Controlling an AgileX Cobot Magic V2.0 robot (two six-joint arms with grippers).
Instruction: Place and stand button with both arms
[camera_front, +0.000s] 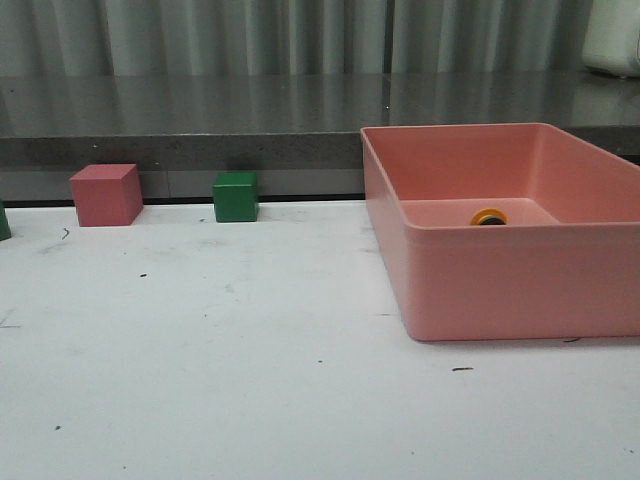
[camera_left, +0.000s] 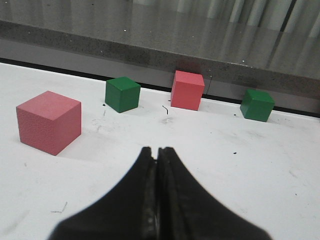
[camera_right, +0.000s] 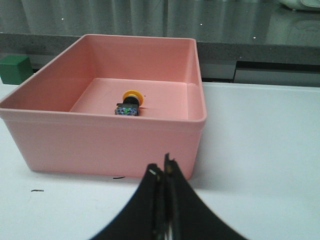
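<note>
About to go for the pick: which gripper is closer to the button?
Right. The right gripper, jaws shut, faces the pink bin holding the button. The left gripper, also shut, faces the cubes, with no button in its view.

The front camera is looking low and forward across the table (camera_front: 200, 380), taking in the pink bin (camera_front: 500, 285) and cubes. The left wrist camera is facing the cubes over its pincer (camera_left: 158, 152). The right wrist camera is looking down into the same bin (camera_right: 110, 142) from nearby.
</note>
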